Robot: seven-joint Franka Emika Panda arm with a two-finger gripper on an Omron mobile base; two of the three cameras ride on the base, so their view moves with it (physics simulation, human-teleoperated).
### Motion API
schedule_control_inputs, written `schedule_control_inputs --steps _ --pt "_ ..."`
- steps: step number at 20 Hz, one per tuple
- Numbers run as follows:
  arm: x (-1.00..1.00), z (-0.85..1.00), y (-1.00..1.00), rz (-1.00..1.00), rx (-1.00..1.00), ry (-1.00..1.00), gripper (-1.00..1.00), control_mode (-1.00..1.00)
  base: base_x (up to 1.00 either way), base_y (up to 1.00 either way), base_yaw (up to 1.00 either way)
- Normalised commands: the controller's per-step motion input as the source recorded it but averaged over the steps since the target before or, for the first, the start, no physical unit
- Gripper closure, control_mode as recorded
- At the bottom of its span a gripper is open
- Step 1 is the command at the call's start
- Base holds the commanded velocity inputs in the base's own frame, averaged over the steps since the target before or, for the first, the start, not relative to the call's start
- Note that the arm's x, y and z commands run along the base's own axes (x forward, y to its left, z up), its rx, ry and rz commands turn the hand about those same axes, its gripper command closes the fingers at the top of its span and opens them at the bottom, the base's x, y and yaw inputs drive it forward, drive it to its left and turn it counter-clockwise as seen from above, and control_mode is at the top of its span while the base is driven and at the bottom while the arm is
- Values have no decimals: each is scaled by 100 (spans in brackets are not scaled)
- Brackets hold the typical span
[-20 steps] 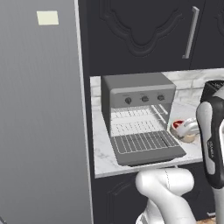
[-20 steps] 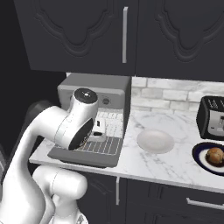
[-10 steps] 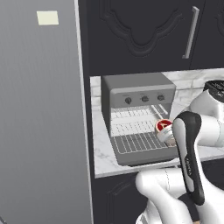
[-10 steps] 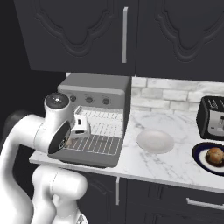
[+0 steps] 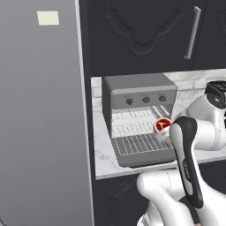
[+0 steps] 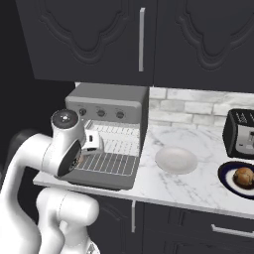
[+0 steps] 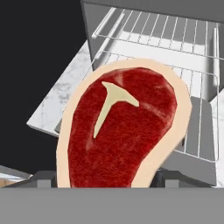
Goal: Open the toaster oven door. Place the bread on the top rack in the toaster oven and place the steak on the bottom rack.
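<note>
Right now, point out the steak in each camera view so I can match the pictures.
Left base view: the steak sits right of centre, at the right edge of the toaster oven opening, above the lowered door.
Right base view: I cannot make it out; the arm covers the end effector.
Hand view: it takes up the centre foreground, held before the racks.
Shared landmark: the toaster oven's wire racks.
</note>
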Motion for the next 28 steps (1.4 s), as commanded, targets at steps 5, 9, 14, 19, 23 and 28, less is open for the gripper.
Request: schedule_control_inputs --steps 5,9,14,19,23,28 --pt "10 -15 0 0 0 0 100 -100 0 0 0" --pt "13 -30 0 -2 0 0 100 -100 0 0 0" --pt "23 -27 0 -3 4 0 100 -100 0 0 0" --pt "30 -18 0 -5 7 0 100 -100 0 0 0" --pt "26 -8 0 -6 2 0 100 -100 0 0 0" --pt "23 -4 0 -5 0 0 100 -100 0 0 0"
